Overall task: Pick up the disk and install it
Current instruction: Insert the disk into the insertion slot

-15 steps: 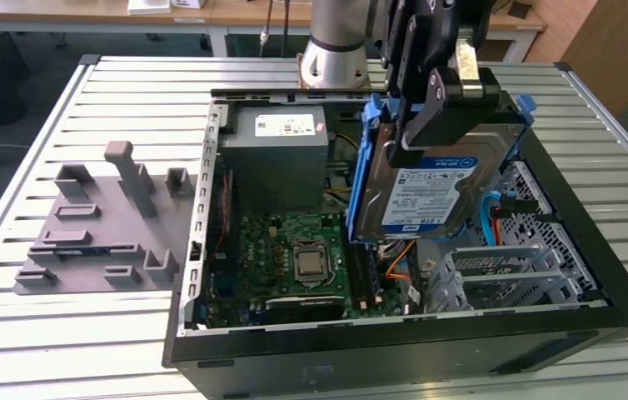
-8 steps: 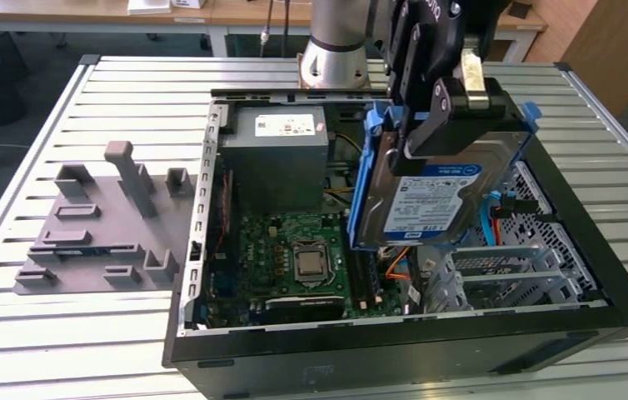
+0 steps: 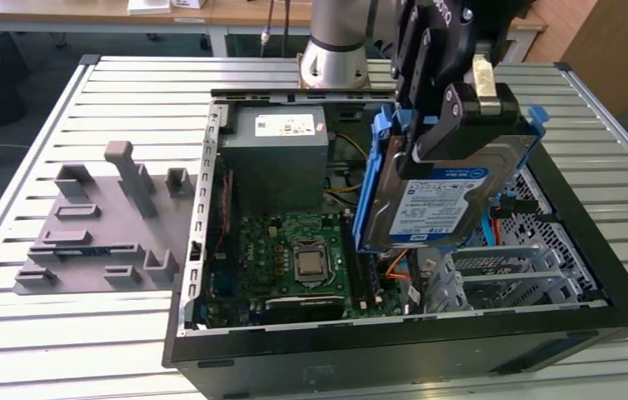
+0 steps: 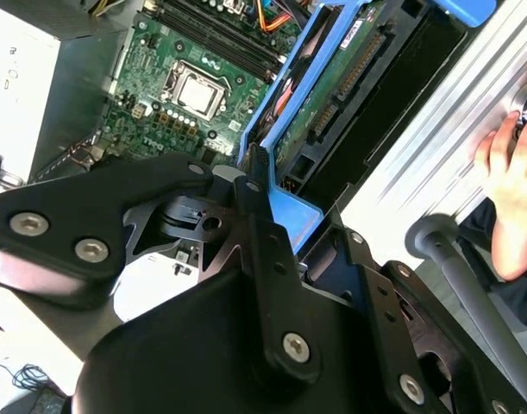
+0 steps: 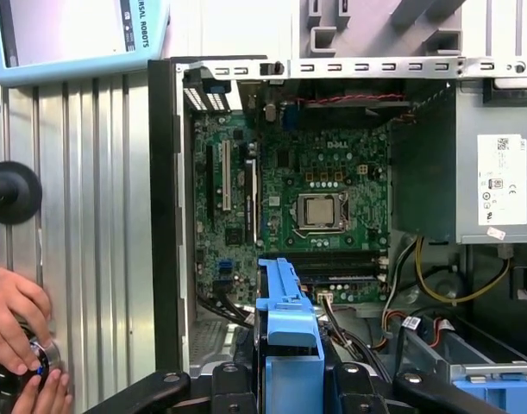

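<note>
The disk (image 3: 442, 200), silver with a blue-and-white label and a blue plastic carrier, hangs tilted on edge above the open computer case (image 3: 403, 342). It is over the side of the case at the exterior view's right. My gripper (image 3: 456, 117) is shut on its upper end. In the second wrist view the black fingers (image 4: 250, 216) clamp the blue carrier (image 4: 291, 214), and the disk's connector edge (image 4: 349, 86) points down at the case. The carrier (image 5: 289, 345) also shows in the first wrist view, above the motherboard (image 5: 323, 207).
Inside the case are a grey metal box (image 3: 275, 158) with a white sticker and a grey metal cage (image 3: 514, 275) below the disk. A grey fixture (image 3: 103, 225) lies on the slatted table at the exterior view's left. A person's hand (image 5: 17, 328) rests beside the case.
</note>
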